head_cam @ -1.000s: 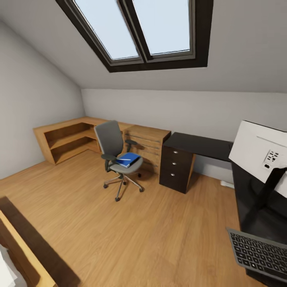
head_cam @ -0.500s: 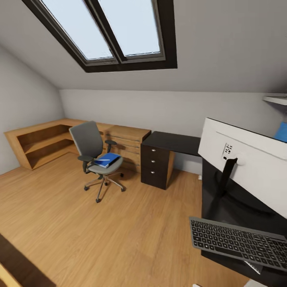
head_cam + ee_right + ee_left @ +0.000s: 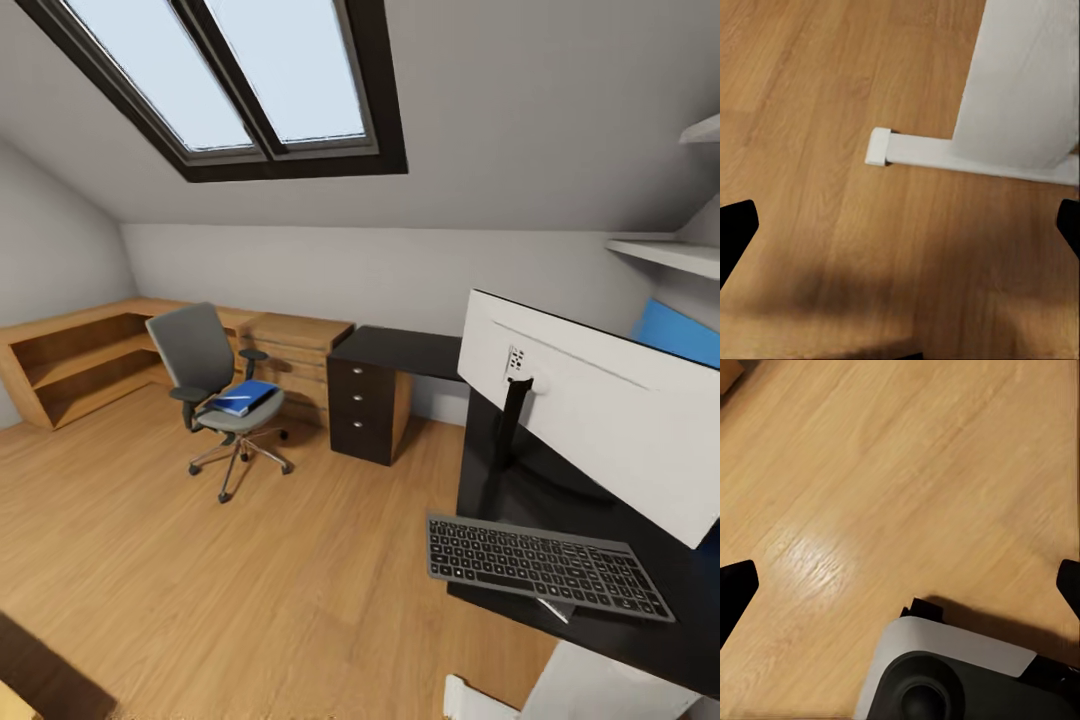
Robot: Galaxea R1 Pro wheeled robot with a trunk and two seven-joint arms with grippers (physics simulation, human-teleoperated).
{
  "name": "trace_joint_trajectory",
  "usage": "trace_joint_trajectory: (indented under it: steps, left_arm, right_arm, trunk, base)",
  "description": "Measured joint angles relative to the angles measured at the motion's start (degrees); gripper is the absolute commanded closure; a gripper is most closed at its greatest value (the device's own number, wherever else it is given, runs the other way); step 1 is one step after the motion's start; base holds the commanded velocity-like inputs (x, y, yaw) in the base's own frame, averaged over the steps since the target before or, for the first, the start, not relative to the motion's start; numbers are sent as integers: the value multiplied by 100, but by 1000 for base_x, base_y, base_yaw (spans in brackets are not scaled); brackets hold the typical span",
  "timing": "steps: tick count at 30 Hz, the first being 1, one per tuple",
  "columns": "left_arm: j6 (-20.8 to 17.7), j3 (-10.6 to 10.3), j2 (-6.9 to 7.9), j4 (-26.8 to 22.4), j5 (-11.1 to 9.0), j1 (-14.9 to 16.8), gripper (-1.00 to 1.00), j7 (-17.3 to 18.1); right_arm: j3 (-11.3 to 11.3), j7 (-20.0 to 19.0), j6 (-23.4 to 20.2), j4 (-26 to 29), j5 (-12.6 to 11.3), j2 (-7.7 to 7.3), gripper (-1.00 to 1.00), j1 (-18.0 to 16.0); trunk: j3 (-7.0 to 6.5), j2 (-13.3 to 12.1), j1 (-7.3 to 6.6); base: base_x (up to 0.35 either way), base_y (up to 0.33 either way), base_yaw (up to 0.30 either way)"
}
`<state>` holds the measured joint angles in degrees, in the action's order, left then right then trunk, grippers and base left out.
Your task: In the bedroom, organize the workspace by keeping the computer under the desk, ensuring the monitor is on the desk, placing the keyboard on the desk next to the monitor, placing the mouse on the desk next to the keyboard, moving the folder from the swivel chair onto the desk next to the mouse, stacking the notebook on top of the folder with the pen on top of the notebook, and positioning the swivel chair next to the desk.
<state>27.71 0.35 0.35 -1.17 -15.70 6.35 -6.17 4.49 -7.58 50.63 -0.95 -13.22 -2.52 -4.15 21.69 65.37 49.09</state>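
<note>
Now we face the surface (image 3: 400,350) | keyboard (image 3: 545,566) overhangs its near edge, monitor (image 3: 590,425) behind | folder (image 3: 243,397) on swivel chair (image 3: 215,385), well apart across open floor (image 3: 250,580) | left tool (image 3: 900,585) and right tool (image 3: 900,225) both spread wide, holding nothing

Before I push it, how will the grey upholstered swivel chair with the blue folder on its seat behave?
The grey swivel chair probably rolls easily: castered star base on smooth wood floor. It may spin. The loose blue folder could slide off.
</note>
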Motion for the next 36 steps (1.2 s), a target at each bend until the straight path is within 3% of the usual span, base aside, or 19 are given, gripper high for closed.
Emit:
trace_joint_trajectory:
  steps: [11,24,32,36]
  left_arm:
    - [0,0,0,0,-6,0,-100,17]
    - [1,1,0,1,-8,0,-100,17]
    - [8,0,0,-1,-5,-2,-100,17]
    - [8,0,0,-2,-8,-2,-100,17]
  right_arm:
    - [0,0,0,0,0,-2,-100,0]
    - [-1,0,-1,0,-7,-2,-100,0]
    - [-1,0,-1,0,-7,0,-100,-1]
    - [0,8,-7,0,-8,1,-100,-1]
  trunk:
    - [0,0,-1]
    - [63,0,-3]
    - [111,1,-4]
    - [41,-159,-91]
  base:
    - [-310,-1,-270]
    - [-23,0,-206]
    - [0,0,-73]
    - [0,0,-2]
